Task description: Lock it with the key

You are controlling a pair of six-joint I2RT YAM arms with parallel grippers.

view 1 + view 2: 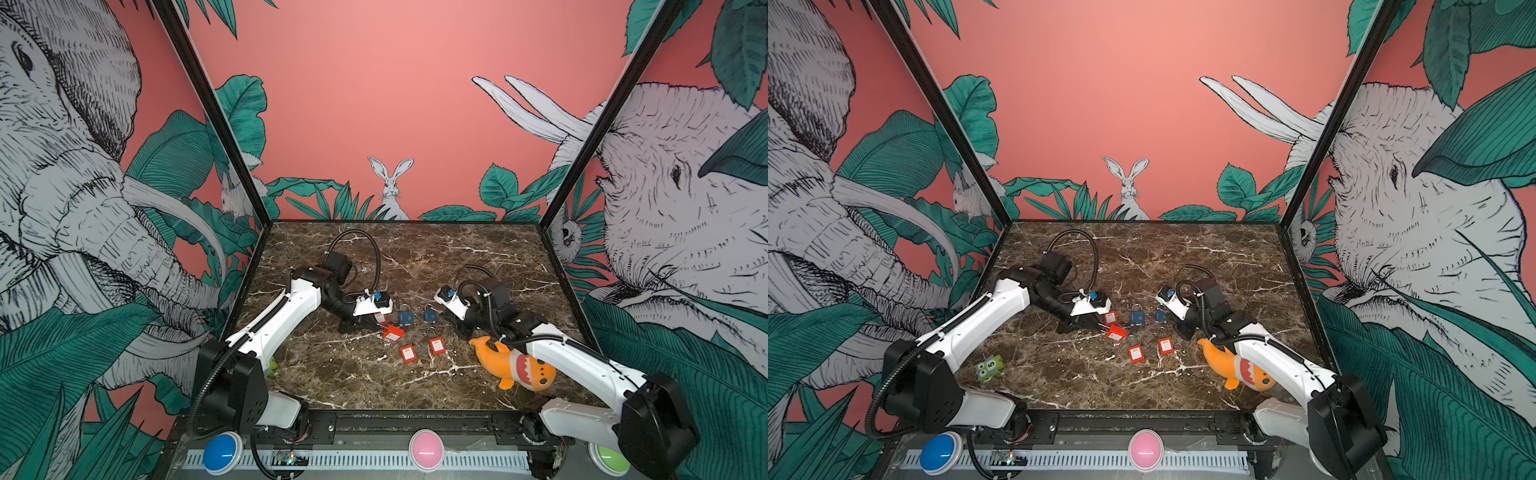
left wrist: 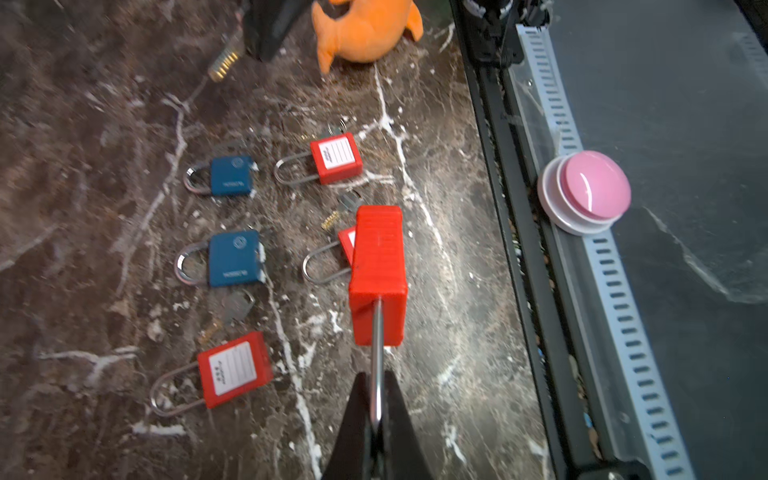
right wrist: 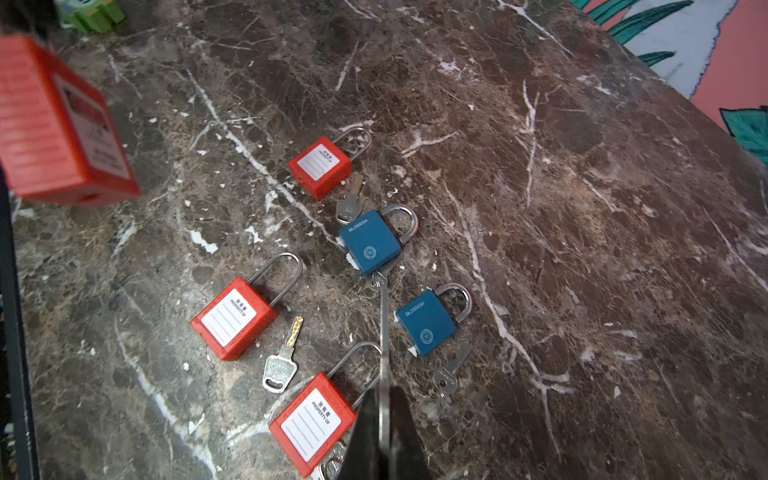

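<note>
Though shackle (image 2: 377, 353) and key (image 2: 223, 65) were clenched in left jaws and right jaws, the red padlock (image 2: 376, 274) could be swung aside by insertion.

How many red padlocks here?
4 red padlocks. One is held by its shackle in the left fingers; three lie on the table: one beside a blue padlock, two nearer the front.

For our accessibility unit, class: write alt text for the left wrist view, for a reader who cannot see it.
The left gripper's fingers pinch the shackle of a red padlock held over a marble table. Below lie two blue padlocks, three more red ones and loose keys.
</note>
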